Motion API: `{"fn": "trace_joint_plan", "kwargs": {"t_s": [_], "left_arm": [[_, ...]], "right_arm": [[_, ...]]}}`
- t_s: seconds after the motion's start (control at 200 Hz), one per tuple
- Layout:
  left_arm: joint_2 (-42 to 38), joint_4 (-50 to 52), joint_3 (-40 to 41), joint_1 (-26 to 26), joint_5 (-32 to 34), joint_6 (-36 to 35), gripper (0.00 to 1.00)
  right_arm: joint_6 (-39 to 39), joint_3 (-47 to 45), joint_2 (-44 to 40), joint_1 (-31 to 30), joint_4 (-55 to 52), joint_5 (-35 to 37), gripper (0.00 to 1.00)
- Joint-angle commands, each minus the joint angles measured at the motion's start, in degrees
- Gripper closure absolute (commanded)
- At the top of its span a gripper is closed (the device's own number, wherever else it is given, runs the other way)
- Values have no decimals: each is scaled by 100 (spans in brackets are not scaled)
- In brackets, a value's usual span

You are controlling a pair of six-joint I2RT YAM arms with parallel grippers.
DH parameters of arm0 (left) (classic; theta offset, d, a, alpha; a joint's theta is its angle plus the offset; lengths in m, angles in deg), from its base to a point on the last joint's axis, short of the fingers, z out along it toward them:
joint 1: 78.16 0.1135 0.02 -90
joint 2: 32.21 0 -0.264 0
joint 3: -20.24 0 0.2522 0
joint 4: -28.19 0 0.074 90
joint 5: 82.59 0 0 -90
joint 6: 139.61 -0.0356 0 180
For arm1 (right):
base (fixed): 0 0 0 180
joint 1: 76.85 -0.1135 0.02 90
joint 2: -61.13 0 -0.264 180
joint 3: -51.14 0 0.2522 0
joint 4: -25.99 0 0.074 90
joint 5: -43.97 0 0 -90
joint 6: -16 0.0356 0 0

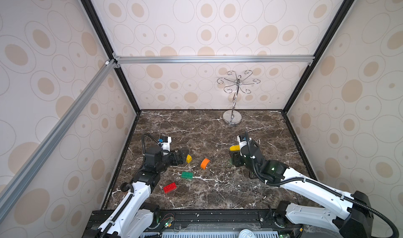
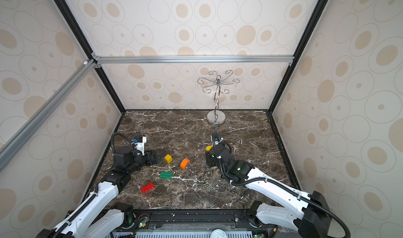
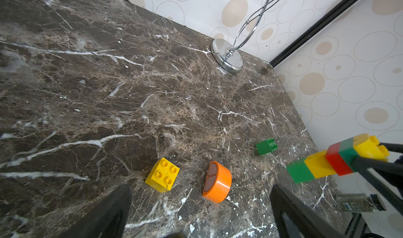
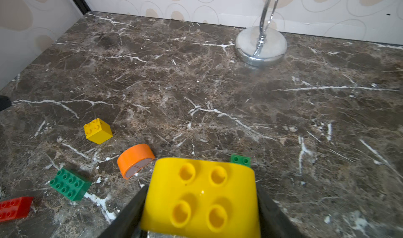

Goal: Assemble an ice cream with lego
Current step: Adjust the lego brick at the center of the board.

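The lego is part table, part air. In both top views the right gripper (image 1: pixel 235 154) is clamped on a part-built stack (image 1: pixel 234 148). It seems to be held off the marble table (image 1: pixel 196 125), I'd guess so another piece can be pressed on. The left gripper (image 1: pixel 184 156) stands wide apart just beside a yellow square brick (image 1: pixel 189 158). The orange dome (image 1: pixel 205 163), green oblong brick (image 1: pixel 187 175) and red oblong brick (image 1: pixel 170 187) lie loose nearby.

From the left wrist, the stack reads green, yellow, red, green, then a yellow domed top. It is tilted and gripped near the domed end. The yellow square brick and the orange dome, tipped on its side, lie ahead of the spread fingers (image 3: pixel 109 208), so either looks a likely pick. A small green brick (image 3: pixel 266 146) sits apart.

From the right wrist, the fingers (image 4: pixel 130 215) press both flanks of the domed top, studs towards the camera.
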Motion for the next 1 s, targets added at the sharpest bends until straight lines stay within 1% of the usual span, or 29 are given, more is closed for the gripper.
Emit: {"fn": "trace_joint_plan", "kwargs": {"t_s": [0.0, 0.115, 0.32, 0.52, 0.555, 0.58, 0.675, 0.795, 0.995], "left_arm": [[-13, -41, -68, 35, -60, 0, 0], [0, -60, -59, 35, -104, 10, 0], [-4, -69, -68, 42, -131, 10, 0], [-14, -71, -61, 44, -131, 1, 0], [-14, -68, -59, 44, -131, 6, 0], [-11, -72, -59, 39, -280, 11, 0], [-5, -77, -59, 43, -323, 10, 0], [3, -59, -76, 42, -351, -3, 0], [45, -52, -88, 44, -411, -25, 0]], "right_arm": [[-187, 567, 8, 570, -1546, -746, 100], [-447, 1194, 288, 1196, -2439, -1287, 100], [-835, 1889, 1077, 1743, -3614, -1760, 100], [-1124, 2331, 1634, 1964, -4257, -1821, 100], [-1175, 2391, 1724, 1997, -4344, -1875, 100], [-1215, 2425, 1795, 2025, -4392, -1944, 100], [-1329, 2576, 2059, 2096, -4626, -2161, 100], [-1489, 2555, 2274, 2091, -4732, -2566, 100], [-1623, 2316, 2568, 2091, -4902, -2642, 100]]}}
